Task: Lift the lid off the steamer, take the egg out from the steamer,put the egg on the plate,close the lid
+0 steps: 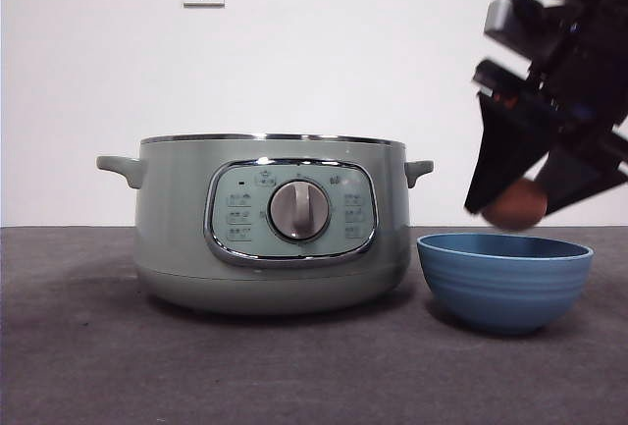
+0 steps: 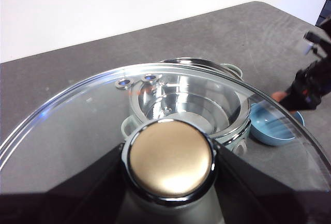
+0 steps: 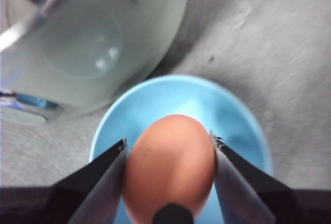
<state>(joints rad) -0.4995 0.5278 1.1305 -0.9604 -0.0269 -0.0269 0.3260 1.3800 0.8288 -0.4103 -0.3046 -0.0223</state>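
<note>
On my left, the left gripper (image 2: 170,203) had its jaws clamped on the knob of the glass lid (image 2: 77,125), holding it above the open green steamer (image 1: 177,219). To the right, the right gripper (image 1: 515,199) pinched the brown egg (image 1: 514,205) just over the blue bowl (image 1: 504,283). Releasing there risked a crack or bounce-out, I judged.

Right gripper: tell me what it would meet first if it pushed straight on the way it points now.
Probably the blue bowl. The right gripper, shut on the egg, points down into it from above, and nothing shows between them.
</note>
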